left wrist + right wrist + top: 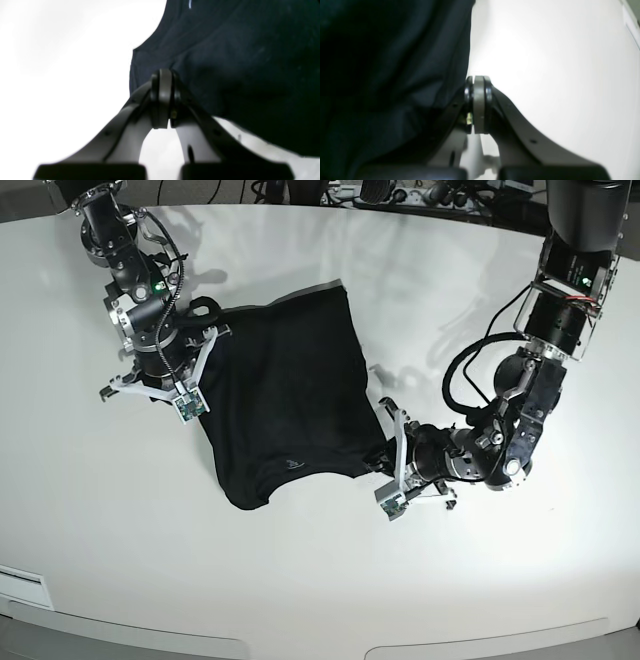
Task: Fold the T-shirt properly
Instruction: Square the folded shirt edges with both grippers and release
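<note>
surface: I work over a broad white table (300, 580) | far edge: dark cables and clutter (400, 195) | light: bright, even, soft shadows beneath me

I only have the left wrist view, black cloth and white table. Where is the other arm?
Observer: The right pincer is at the T-shirt edge opposite the left pincer, on the base view's left.
Operator: Is it gripping anything?
Observer: Its tips look shut against the cloth edge; whether fabric is pinched between them is unclear.
Operator: How does the shirt look overall?
Observer: It is at least partly off the table between the two arms, already narrowed, neckline towards the near edge.
</note>
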